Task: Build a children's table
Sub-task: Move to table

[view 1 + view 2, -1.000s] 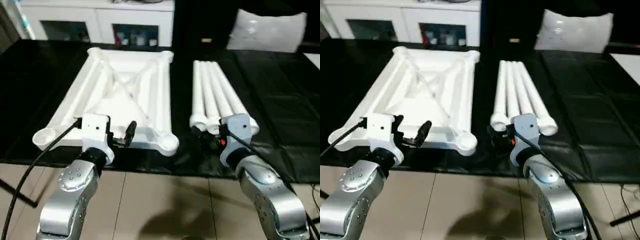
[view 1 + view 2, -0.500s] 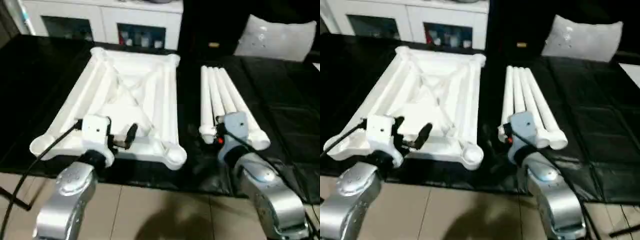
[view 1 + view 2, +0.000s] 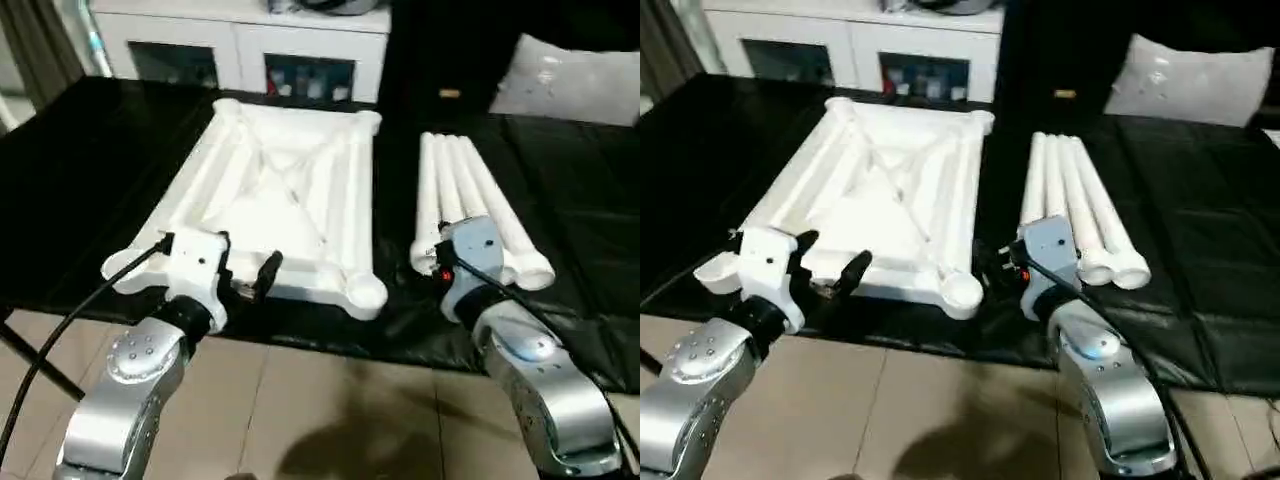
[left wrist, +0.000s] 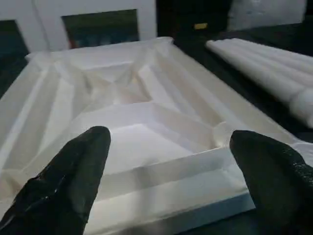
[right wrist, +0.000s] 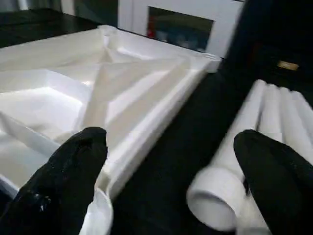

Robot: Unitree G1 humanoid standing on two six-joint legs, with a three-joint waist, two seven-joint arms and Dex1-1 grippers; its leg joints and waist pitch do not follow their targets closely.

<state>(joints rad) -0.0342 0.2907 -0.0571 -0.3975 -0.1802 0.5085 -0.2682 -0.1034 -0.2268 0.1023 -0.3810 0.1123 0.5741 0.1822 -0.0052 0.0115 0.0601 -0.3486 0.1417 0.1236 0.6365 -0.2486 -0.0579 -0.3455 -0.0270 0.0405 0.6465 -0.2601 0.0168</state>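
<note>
Children's table top (image 3: 285, 205) lies upside down on the black surface (image 3: 90, 170), X-ribs and round corner sockets facing up, prob. so legs can screw straight down into them. Four white legs (image 3: 470, 205) lie side by side just right of it, thick ends toward the robot, not touching the top. That puts them w/in easy reach of the right tool (image 5: 171, 181).

Left tool (image 4: 164, 181) hovers at the top's near edge, fingers spread wide, holding nothing. Right tool hovers over the dark gap between the near right socket (image 3: 962, 290) and the leg ends, also spread wide, empty.

Near rim of the top sits close to the surface's front edge, so little margin there. Open black surface beyond the legs on the right and left of the top gives room to swing a leg upright.
</note>
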